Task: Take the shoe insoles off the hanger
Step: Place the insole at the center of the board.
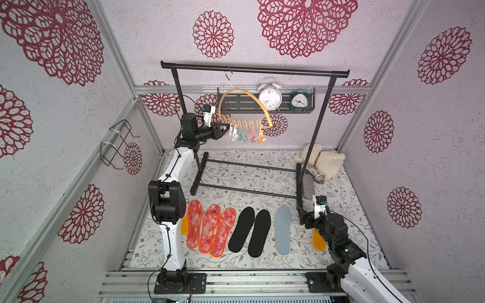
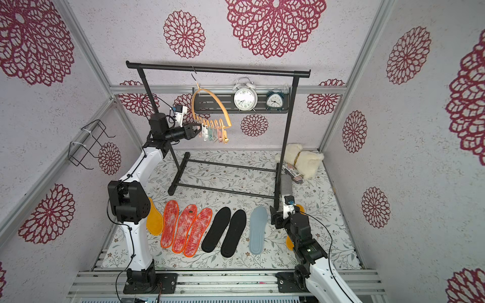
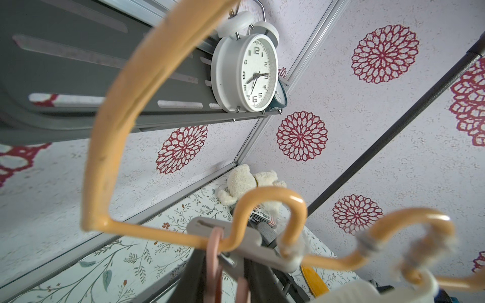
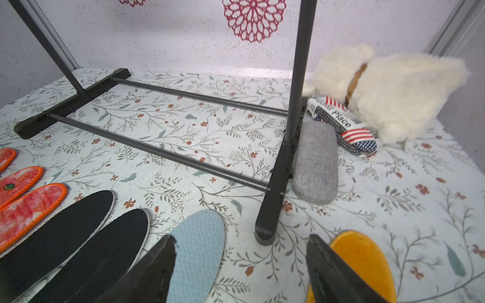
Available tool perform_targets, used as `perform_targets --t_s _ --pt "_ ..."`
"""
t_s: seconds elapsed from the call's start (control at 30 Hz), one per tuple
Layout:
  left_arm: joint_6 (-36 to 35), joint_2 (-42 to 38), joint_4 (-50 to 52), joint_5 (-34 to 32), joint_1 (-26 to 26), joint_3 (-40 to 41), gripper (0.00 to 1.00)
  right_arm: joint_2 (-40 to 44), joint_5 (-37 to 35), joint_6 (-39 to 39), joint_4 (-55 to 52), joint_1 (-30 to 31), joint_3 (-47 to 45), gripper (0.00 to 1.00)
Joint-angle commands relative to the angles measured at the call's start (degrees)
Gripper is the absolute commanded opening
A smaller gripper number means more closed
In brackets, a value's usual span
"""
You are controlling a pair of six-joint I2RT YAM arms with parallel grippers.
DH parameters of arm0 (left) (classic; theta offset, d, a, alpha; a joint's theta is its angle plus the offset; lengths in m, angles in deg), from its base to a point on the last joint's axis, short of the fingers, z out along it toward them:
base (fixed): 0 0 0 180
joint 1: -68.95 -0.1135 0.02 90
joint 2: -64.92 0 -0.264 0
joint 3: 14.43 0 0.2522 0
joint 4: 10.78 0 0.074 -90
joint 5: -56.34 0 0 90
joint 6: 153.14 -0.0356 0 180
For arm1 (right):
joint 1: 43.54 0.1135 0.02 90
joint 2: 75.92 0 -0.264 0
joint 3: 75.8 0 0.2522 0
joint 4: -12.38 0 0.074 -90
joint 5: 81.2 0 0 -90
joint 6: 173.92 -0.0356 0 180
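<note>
Three red-speckled insoles (image 1: 208, 228), orange-edged; two black insoles (image 1: 242, 228), white-rimmed; one pale blue-grey insole (image 1: 283, 229); two yellow-orange insoles (image 2: 154, 220); hanger (image 1: 245, 95) orange-tan, its clothespins (image 1: 242, 135) pastel pink, mint, white and yellow; rack (image 1: 254, 69) black; table cover (image 1: 236, 177) white with grey-green leafy sprigs and small russet flowers; walls (image 1: 157, 39) pale lilac with crimson lace rosettes; case (image 4: 315, 162) grey; plush toy (image 1: 328, 162) cream

Eight insoles show in all: three red insoles (image 1: 194, 224) (image 1: 209, 228) (image 1: 223, 232), two black insoles (image 1: 242, 229) (image 1: 259, 233), one blue insole (image 1: 283, 229) and two yellow insoles (image 2: 154, 220) (image 1: 317, 241). There are two clocks: one white clock (image 1: 269, 97) and one teal clock (image 1: 299, 101). There is one hanger (image 3: 102, 157), one rack (image 1: 254, 69), one shelf (image 1: 236, 102), one plush toy (image 1: 328, 162), one grey case (image 4: 315, 165) and one flag pouch (image 4: 341, 123). There are two arms: the left arm (image 1: 173, 168) and the right arm (image 1: 367, 270). The pins (image 1: 242, 133) hang too bunched to count.
</note>
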Motion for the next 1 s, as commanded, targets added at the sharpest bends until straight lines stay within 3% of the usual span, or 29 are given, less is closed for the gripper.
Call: perform_targets --t_s 0.0,0.17,0.23,0.27,0.37,0.5,0.6,0.83,0.97 --pt "-1.54 -0.77 5.54 -1.46 -0.60 0.12 0.02 2.72 2.20 7.15 5.35 -0.28 -3.28 0.81" --pt "-1.48 -0.73 6.11 -1.55 -0.69 0.24 0.04 -0.59 1.88 6.91 8.09 -0.57 -4.55 0.82" --pt "-1.61 -0.74 6.69 -1.18 -0.69 0.21 0.14 -1.56 3.54 7.74 8.48 -0.60 -4.36 0.81" --pt "-1.96 -0.85 6.86 -0.57 -0.69 0.40 0.28 -1.49 3.61 7.67 8.45 -0.57 -4.39 0.81" --pt "-3.95 -2.58 7.78 -0.68 -0.64 2.63 1.00 -0.30 2.79 7.35 8.09 -0.51 -4.56 0.81" --pt "-6.41 -8.99 7.46 -3.21 -0.45 10.31 0.97 -0.88 3.13 7.39 8.25 -0.51 -4.52 0.81" --pt "-6.23 -18.39 4.83 -9.78 0.39 20.04 0.97 -1.27 3.44 7.50 8.41 -0.54 -4.56 0.81" --pt "-12.50 -46.11 8.38 -30.22 6.93 50.12 0.97 -1.88 3.90 7.63 8.67 -0.56 -4.58 0.81" --pt "-6.73 -64.51 9.17 -47.93 8.16 68.59 0.97 -2.07 4.02 7.65 8.66 -0.59 -4.53 0.81"
